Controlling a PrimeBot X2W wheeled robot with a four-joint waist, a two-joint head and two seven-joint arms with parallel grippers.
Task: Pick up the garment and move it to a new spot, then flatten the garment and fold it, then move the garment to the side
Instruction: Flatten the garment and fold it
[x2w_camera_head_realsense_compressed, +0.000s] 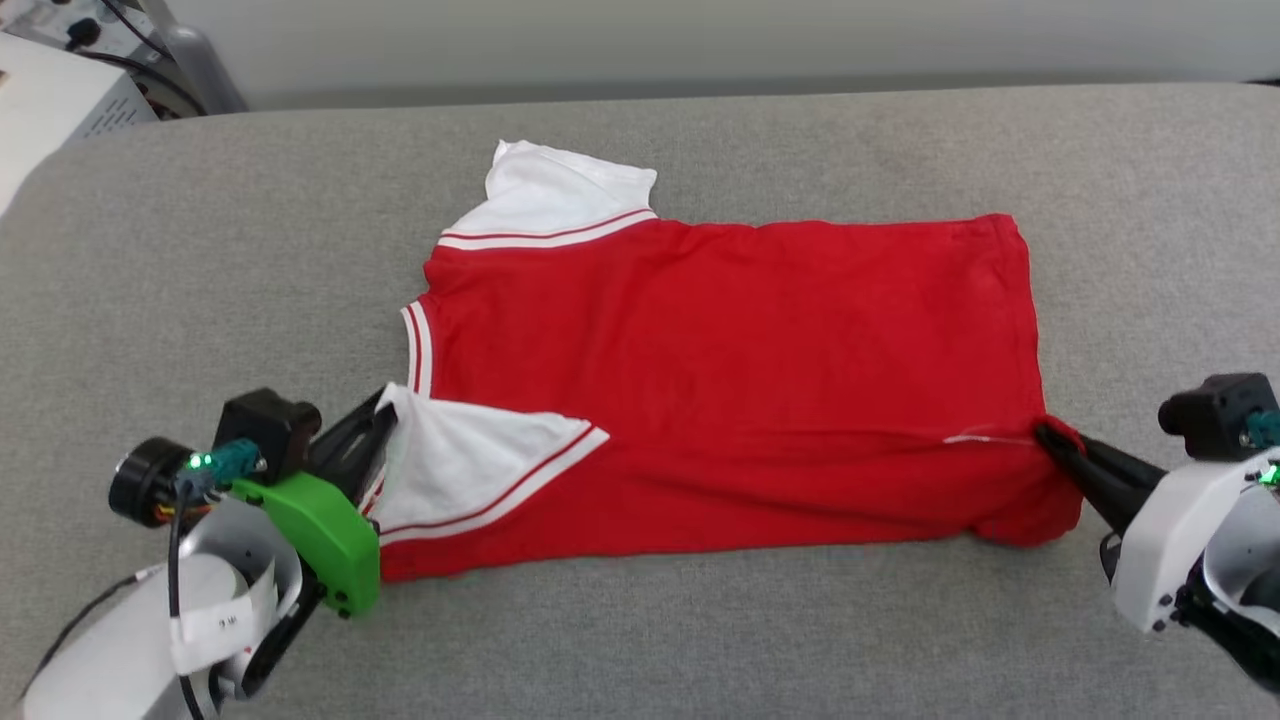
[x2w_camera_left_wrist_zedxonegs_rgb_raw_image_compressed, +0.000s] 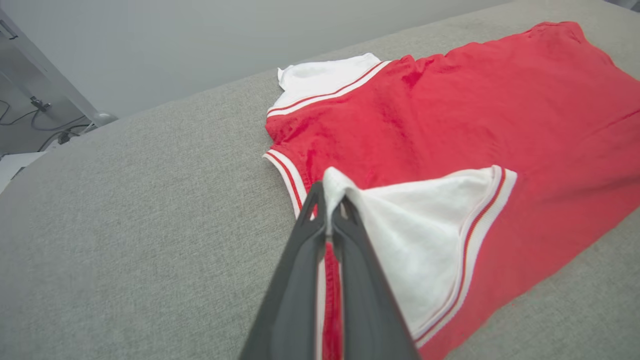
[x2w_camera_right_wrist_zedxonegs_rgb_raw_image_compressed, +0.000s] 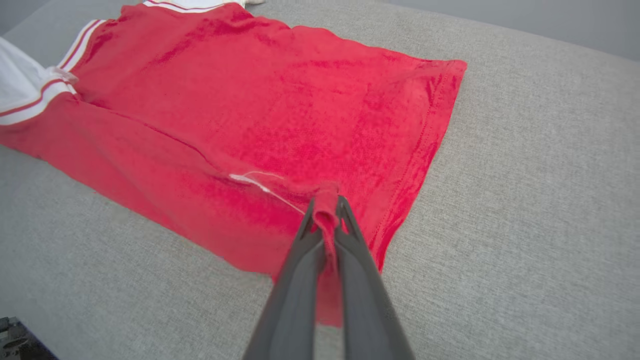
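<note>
Clearly you're mid-fold: left claw (x2w_camera_head_realsense_compressed: 388, 412) clamps the red jersey's (x2w_camera_head_realsense_compressed: 720, 350) white sleeve (x2w_camera_head_realsense_compressed: 470, 465), right claw (x2w_camera_head_realsense_compressed: 1048, 436) pinches its hem (x2w_camera_head_realsense_compressed: 1026, 330); moving aside is left.

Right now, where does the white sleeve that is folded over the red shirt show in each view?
Head view: the folded sleeve lies lower left of centre, its tip pinched by the left gripper.
Left wrist view: the sleeve sits right of centre.
Right wrist view: the sleeve is cut off at the left edge.
Shared landmark: the striped collar.
</note>
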